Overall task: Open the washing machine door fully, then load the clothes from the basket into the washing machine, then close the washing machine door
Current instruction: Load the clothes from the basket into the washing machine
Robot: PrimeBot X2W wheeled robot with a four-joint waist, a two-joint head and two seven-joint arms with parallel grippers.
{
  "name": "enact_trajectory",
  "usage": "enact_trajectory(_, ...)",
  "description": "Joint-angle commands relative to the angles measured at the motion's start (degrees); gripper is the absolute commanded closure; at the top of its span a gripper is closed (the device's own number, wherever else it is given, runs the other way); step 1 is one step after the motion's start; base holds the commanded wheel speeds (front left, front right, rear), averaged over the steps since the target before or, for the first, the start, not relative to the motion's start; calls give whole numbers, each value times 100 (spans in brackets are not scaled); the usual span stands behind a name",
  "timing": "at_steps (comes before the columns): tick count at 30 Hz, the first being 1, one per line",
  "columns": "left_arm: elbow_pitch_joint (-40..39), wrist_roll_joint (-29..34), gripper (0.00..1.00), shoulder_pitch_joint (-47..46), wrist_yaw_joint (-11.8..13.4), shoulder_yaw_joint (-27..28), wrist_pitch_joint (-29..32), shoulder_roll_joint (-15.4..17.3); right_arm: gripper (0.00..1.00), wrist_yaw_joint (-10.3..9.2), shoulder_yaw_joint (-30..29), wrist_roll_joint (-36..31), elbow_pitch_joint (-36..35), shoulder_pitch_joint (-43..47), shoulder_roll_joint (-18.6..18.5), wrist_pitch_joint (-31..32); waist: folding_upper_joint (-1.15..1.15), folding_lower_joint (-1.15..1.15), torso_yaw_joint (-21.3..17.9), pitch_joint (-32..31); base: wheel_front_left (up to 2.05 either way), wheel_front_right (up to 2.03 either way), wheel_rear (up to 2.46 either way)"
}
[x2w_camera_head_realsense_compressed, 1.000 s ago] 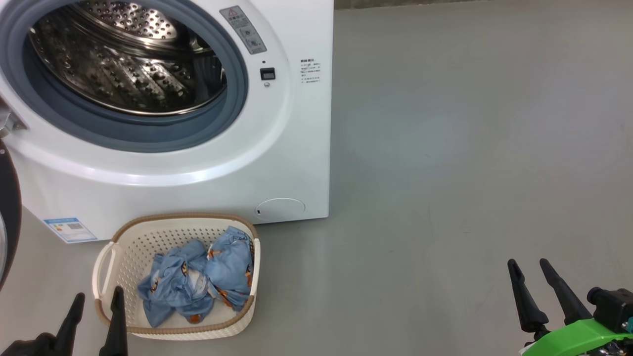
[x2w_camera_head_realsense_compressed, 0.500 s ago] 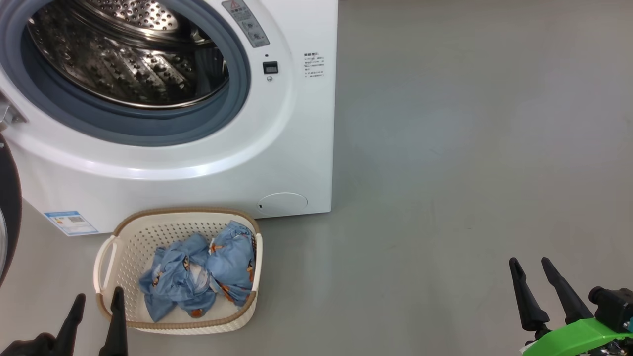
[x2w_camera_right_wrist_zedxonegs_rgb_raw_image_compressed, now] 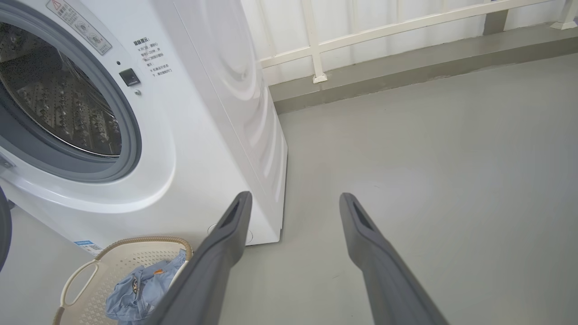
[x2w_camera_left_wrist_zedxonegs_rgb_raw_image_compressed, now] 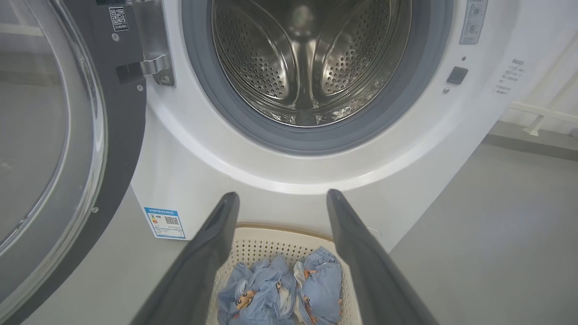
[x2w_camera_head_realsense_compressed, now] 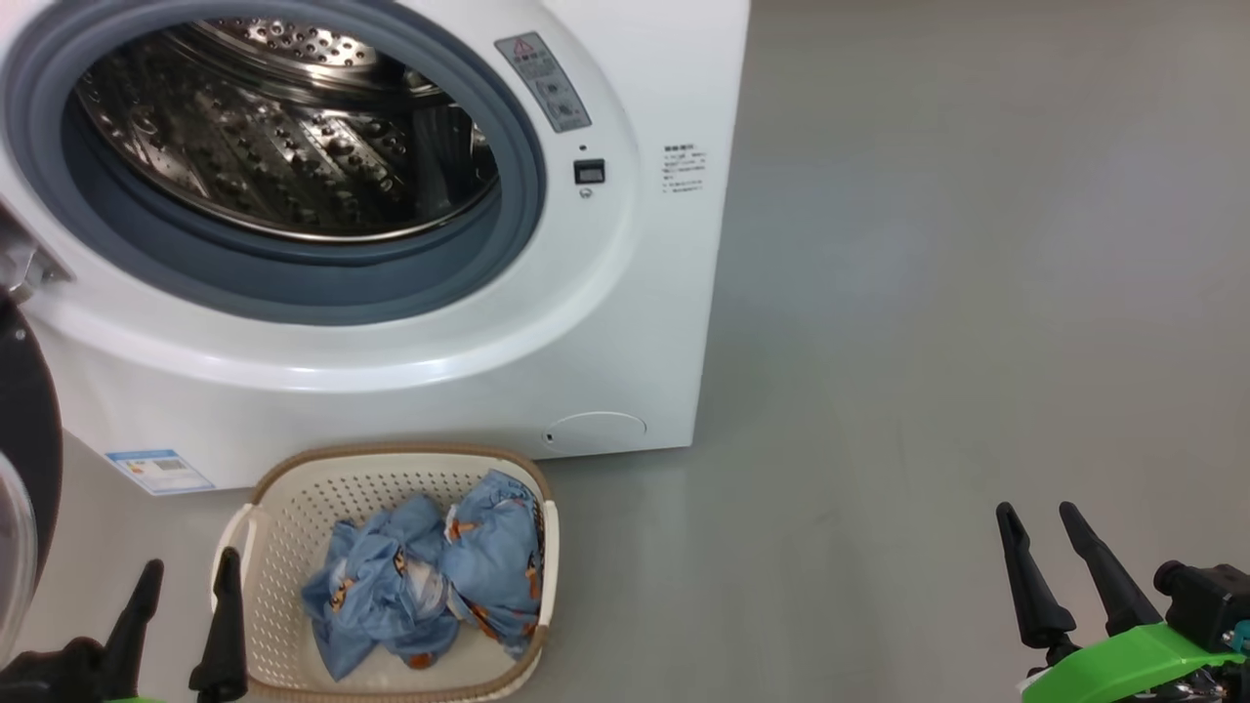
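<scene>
1. Washing machine [x2w_camera_head_realsense_compressed: 410, 381] stands on the grey floor [x2w_camera_head_realsense_compressed: 928, 293] with its mouth uncovered. The perforated steel drum [x2w_camera_left_wrist_zedxonegs_rgb_raw_image_compressed: 307, 58] is in plain view inside the grey gasket [x2w_camera_head_realsense_compressed: 293, 288].
2. Washing machine door [x2w_camera_left_wrist_zedxonegs_rgb_raw_image_compressed: 115, 135] is swung wide open on its hinge at the left of the mouth. The left wrist view shows its inner face, with the black rim and the clear glass bowl.
3. Basket [x2w_camera_head_realsense_compressed: 293, 493] sits on the floor just in front of the machine, below the mouth. It lies between the blue label [x2w_camera_head_realsense_compressed: 161, 471] and the round cover [x2w_camera_head_realsense_compressed: 596, 430] low on the front panel.
4. Clothes [x2w_camera_head_realsense_compressed: 439, 576] lie inside the basket as two light blue bundles touching each other, gathered toward its right side.
5. Left gripper [x2w_camera_head_realsense_compressed: 191, 558] hovers at the lower left of the head view, just beside the basket's left handle. Its two fingers are spread apart with nothing between them. In the left wrist view they frame the basket and the bundles.
6. Right gripper [x2w_camera_head_realsense_compressed: 1035, 508] hangs over bare floor well apart from the basket, to the right of the machine. Its fingers are likewise spread and grip nothing, and a green mount [x2w_camera_head_realsense_compressed: 1123, 659] shows at their base.
7. Behind the machine — seen from the right wrist — a white railing [x2w_camera_right_wrist_zedxonegs_rgb_raw_image_compressed: 361, 31] runs along the wall
</scene>
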Motion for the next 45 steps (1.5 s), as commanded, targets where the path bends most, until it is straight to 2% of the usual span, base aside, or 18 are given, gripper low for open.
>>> enact_trajectory(1, -118, 28, 0, -275, -12, 197, -37, 150, 0, 16, 136, -74, -150, -139, -75, -69, 0, 0, -1, 38, 112, -138, 26)
enact_trajectory(24, 236, -60, 0, -431, -12, -29, -37, -10, 0, 16, 236, -95, -163, -316, 30, -69, 0, 0, 42, 322, 22, -22, 0)
enact_trajectory(32, 1066, -222, 0, -879, -12, -395, -37, -13, 0, 16, 343, -135, -250, -566, 143, -69, 0, 0, -31, 891, 0, 0, 0)
enact_trajectory(45, 2693, -732, 0, -2492, -12, -1493, -37, 428, 0, 16, 334, -243, -439, -1219, 356, -69, 0, 0, -189, 2280, 0, 0, 0)
